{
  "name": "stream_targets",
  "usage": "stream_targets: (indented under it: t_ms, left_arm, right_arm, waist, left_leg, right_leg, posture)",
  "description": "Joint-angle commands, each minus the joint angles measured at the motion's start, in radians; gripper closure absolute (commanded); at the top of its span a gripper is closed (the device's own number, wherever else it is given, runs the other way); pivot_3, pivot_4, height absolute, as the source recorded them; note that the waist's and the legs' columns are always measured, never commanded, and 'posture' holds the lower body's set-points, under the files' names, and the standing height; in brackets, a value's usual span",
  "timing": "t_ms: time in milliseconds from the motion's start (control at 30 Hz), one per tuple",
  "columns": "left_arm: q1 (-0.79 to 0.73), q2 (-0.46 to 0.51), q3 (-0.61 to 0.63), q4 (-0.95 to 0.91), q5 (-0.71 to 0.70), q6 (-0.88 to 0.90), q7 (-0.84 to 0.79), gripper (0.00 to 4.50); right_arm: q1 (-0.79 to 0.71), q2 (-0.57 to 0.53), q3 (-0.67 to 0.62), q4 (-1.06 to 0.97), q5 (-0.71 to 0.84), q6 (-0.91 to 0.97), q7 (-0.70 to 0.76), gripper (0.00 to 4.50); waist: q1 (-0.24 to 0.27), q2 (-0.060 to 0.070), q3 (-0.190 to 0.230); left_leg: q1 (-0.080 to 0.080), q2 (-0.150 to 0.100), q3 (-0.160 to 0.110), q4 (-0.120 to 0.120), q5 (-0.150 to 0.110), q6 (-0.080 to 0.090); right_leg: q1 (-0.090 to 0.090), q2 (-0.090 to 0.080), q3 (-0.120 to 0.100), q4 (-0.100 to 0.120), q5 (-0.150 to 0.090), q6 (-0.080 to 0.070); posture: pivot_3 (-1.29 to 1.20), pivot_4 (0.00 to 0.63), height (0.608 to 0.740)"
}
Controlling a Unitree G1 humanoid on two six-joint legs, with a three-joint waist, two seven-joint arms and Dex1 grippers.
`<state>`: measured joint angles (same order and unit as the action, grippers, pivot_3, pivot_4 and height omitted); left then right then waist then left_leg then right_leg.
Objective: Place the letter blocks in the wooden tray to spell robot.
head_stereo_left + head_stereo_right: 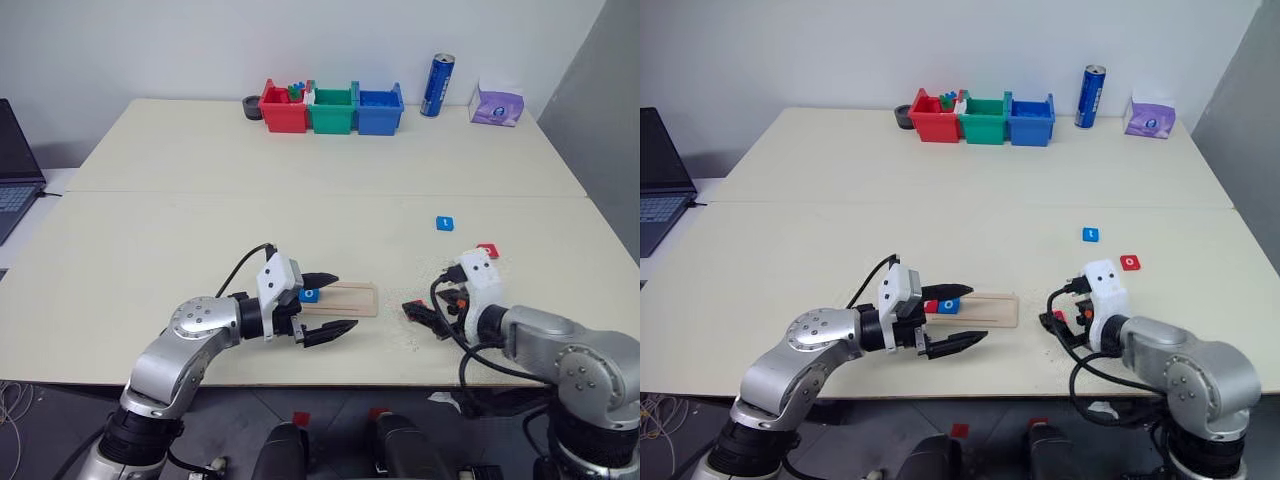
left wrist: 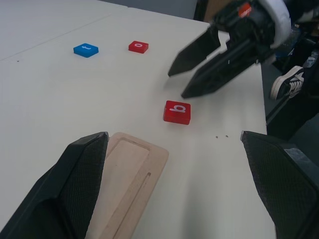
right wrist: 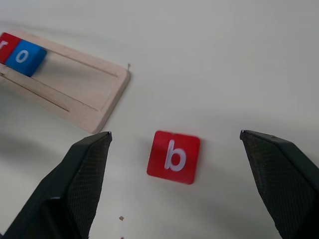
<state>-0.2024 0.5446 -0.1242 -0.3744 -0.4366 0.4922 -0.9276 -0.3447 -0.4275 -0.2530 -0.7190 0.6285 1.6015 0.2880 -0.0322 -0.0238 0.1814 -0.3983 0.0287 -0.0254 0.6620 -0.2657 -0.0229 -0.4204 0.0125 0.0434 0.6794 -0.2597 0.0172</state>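
Pale wooden tray [image 3: 75, 92] with a lengthwise groove lying flat on the cream worktop [image 1: 300, 150], carrying a red square tile marked "r" [image 3: 6, 46] and, touching it, a blue square tile marked "o" [image 3: 26, 57] at one end; rest of the groove bare. Red square tile marked "b" [image 3: 174, 157] flat on the worktop just beside the tray's free end, at about 3 o'clock from it in the head views. Right pincer [image 2: 192, 74] spread wide, tips above the "b" tile and apart from it. Left pincer [image 1: 328, 302] spread wide too, one finger either side of the tray, gripping nothing. Blue tile "t" [image 1: 444, 222] and red tile "o" [image 1: 1129, 263] at roughly 1 to 2 o'clock from the tray, near each other, well apart from it.
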Motion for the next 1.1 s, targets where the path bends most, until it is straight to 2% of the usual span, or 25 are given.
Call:
stream_targets:
  t_ms: [33,100,167,267,333,633,833,1100]
  left_arm:
    - [-0.002,-0.008,-0.005,-0.008,-0.008,-0.021,-0.001,0.00]
    - [-0.003,-0.014,-0.012,-0.003,-0.008,-0.026,-0.005,0.00]
    - [-0.005,-0.017,-0.025,0.006,0.002,-0.037,-0.009,0.00]
    - [-0.007,-0.026,-0.038,0.009,-0.001,-0.045,-0.015,0.00]
    - [-0.005,-0.027,-0.044,0.005,-0.005,-0.051,-0.023,0.00]
    - [0.006,0.023,-0.083,0.003,0.012,-0.106,-0.113,0.00]
    - [0.002,0.068,-0.113,0.034,0.059,-0.198,-0.190,0.00]
    - [-0.064,0.053,-0.083,0.104,0.072,-0.252,-0.192,0.00]
  right_arm:
    - [-0.021,-0.153,-0.003,0.037,0.059,-0.161,0.208,0.04]
    - [0.022,-0.292,0.049,0.100,0.020,-0.382,0.400,0.04]
    - [0.096,-0.374,0.108,0.179,-0.059,-0.612,0.528,0.04]
    - [0.197,-0.430,0.198,0.258,-0.160,-0.937,0.701,0.04]
    - [0.211,-0.425,0.232,0.305,-0.189,-1.040,0.747,0.04]
    - [0.095,-0.385,0.347,0.498,-0.268,-1.203,0.831,0.04]
    - [0.020,-0.357,0.400,0.600,-0.305,-1.250,0.875,0.04]
    - [-0.007,-0.334,0.434,0.653,-0.310,-1.230,0.909,0.04]
  waist:
    - [0.000,0.000,0.000]
    - [0.001,0.001,0.001]
    - [0.003,0.000,0.000]
    - [0.003,-0.001,0.000]
    - [0.001,-0.001,0.000]
    - [0.001,-0.001,0.001]
    - [0.003,0.000,0.001]
    - [0.003,0.000,0.001]
  left_leg:
    - [0.000,0.000,0.000,0.000,0.000,0.000]
    - [0.000,0.000,0.000,0.000,0.000,0.000]
    - [0.000,0.000,0.000,0.000,0.000,0.000]
    - [0.000,0.000,0.000,0.000,0.000,0.000]
    - [0.000,0.000,0.001,0.000,0.000,0.000]
    - [0.002,0.000,0.001,0.001,0.000,0.000]
    - [0.002,0.000,0.001,0.001,0.000,0.000]
    - [0.002,0.000,0.001,0.001,0.000,0.000]
  right_leg:
    - [0.000,0.000,0.000,0.000,0.000,0.000]
    - [0.000,0.000,0.000,-0.001,0.000,0.000]
    - [0.001,0.000,-0.001,-0.003,0.000,0.000]
    - [0.001,0.000,-0.001,-0.003,0.000,0.000]
    - [0.001,0.000,0.000,-0.002,0.000,0.000]
    - [0.001,0.000,0.001,0.001,0.000,0.000]
    - [0.001,0.000,0.001,0.000,0.000,0.000]
    - [0.001,0.000,0.001,0.001,0.000,0.000]
  posture:
    - [0.00,0.150,0.740]
    - [0.00,0.150,0.740]
    - [0.00,0.150,0.740]
    - [0.00,0.150,0.740]
    - [0.00,0.150,0.740]
    - [0.00,0.150,0.740]
    - [0.00,0.150,0.740]
    - [0.00,0.150,0.740]
